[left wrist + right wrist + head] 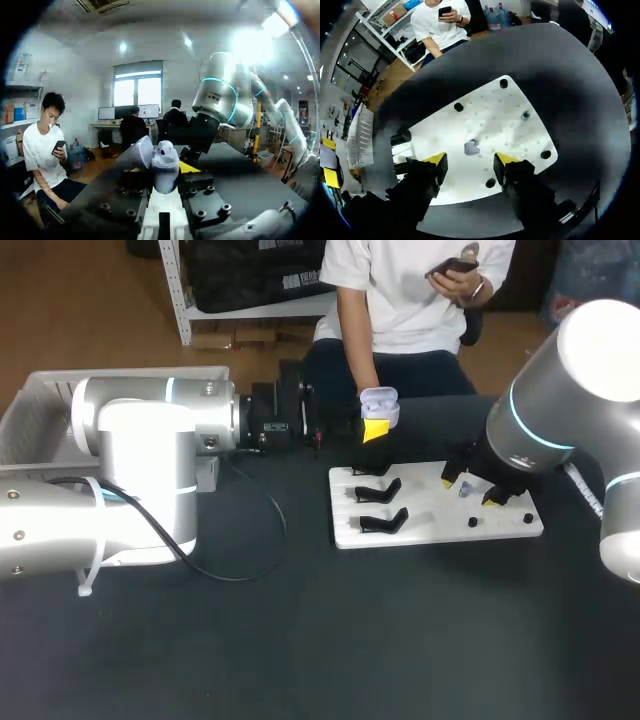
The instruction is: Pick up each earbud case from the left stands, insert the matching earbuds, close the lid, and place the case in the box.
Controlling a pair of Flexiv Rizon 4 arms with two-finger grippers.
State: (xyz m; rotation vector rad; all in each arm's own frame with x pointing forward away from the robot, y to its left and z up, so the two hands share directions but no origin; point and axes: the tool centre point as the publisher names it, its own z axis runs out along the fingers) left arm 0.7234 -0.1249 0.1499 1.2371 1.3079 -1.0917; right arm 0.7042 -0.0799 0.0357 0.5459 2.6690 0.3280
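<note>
The earbud case (165,175) sits lifted off the bench (300,640) in the left end effector (169,181), which is clamped on its body. The case's long axis runs out along the fingers, and its lid (141,152) is swung open to one side. Over the white board (495,120), the right end effector (470,162) has its yellow tips spread well apart and grips nothing. A small lavender earbud (471,147) lies flat on the board just ahead of the gap, too small to tell which way it points.

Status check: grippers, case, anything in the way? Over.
Left gripper jaws shut on case, lid open, off the table. Right gripper jaws open over earbud on white board. No obstruction seen.
</note>
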